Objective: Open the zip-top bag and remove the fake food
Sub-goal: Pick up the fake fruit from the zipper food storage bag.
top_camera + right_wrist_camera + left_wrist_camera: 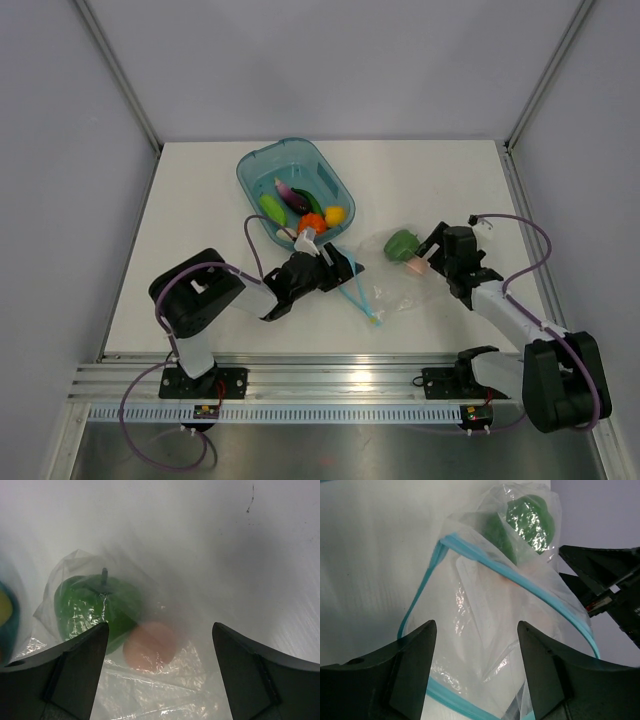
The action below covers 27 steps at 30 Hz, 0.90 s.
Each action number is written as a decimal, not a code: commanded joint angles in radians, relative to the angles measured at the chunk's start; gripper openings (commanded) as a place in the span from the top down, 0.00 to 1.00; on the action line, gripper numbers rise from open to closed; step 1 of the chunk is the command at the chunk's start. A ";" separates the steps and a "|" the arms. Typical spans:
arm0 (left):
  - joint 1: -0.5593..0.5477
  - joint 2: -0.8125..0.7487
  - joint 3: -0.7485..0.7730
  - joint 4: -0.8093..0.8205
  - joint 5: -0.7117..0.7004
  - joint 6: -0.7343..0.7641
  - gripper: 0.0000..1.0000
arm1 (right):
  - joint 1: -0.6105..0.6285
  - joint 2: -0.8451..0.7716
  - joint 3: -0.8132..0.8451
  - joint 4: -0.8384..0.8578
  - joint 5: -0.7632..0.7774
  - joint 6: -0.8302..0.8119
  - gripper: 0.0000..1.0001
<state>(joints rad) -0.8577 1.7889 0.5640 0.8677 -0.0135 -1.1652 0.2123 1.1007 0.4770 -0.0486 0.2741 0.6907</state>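
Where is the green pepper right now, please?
The green pepper lies right of centre in the top view, inside the zip-top bag, beside a pinkish piece.

The bag (395,288) lies on the table (200,210) with a pepper (401,243) inside; behind it, leftward, sits the tub (262,163).

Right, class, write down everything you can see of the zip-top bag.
The bag is clear, thin, crinkly plastic with a light teal zip strip. It lies crumpled on the white table, right of the tub. The strip bows into a loop, so the mouth looks open, towards the open left gripper. A green pepper and a peach piece sit inside at the other end, by the open right gripper. Whether either gripper touches it is unclear.
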 commanded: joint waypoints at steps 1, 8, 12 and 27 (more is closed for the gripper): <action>-0.003 0.000 0.027 0.109 0.004 -0.005 0.26 | -0.002 0.083 0.074 0.036 -0.019 0.016 0.09; -0.021 0.041 0.066 0.114 0.006 -0.010 0.23 | -0.002 0.162 0.104 0.036 -0.067 0.003 0.13; -0.041 0.073 0.099 0.116 0.001 -0.014 0.23 | -0.002 0.169 0.104 0.069 -0.104 -0.005 0.18; -0.087 0.175 0.194 0.062 -0.026 0.007 0.39 | -0.002 0.175 0.086 0.075 -0.230 0.036 0.31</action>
<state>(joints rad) -0.9398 1.9438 0.7128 0.9096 -0.0151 -1.1786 0.2119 1.2720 0.5472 -0.0185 0.0834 0.7143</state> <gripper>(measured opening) 0.617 0.694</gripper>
